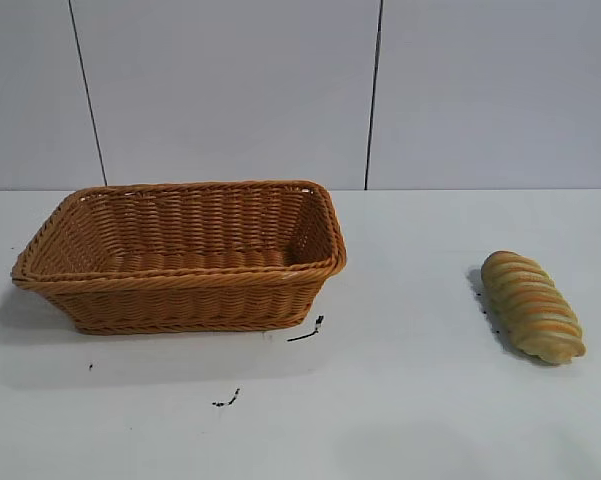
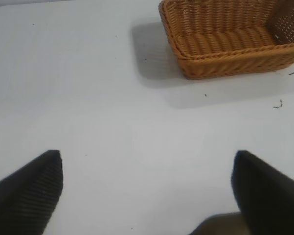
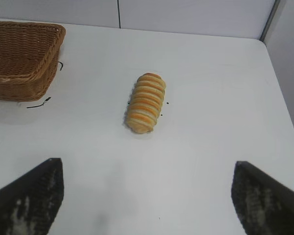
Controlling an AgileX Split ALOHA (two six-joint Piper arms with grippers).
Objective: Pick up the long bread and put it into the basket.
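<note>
The long bread (image 3: 146, 103) lies flat on the white tabletop (image 3: 210, 147), ahead of our right end effector (image 3: 147, 196) and well apart from it, roughly centred between the spread fingers (image 3: 32, 196). The basket (image 3: 19, 58) sits farther ahead and off to one side of that end effector, with small dark scuff marks (image 1: 306, 331) on the tabletop just beside its base. Our left end effector (image 2: 147, 191) hovers over bare tabletop, fingers spread wide and holding nothing; the basket stands well ahead of it, apart from the fingers. Behind the tabletop we see a pale panelled wall (image 1: 230, 90) split by thin dark seams (image 1: 373, 95).
</note>
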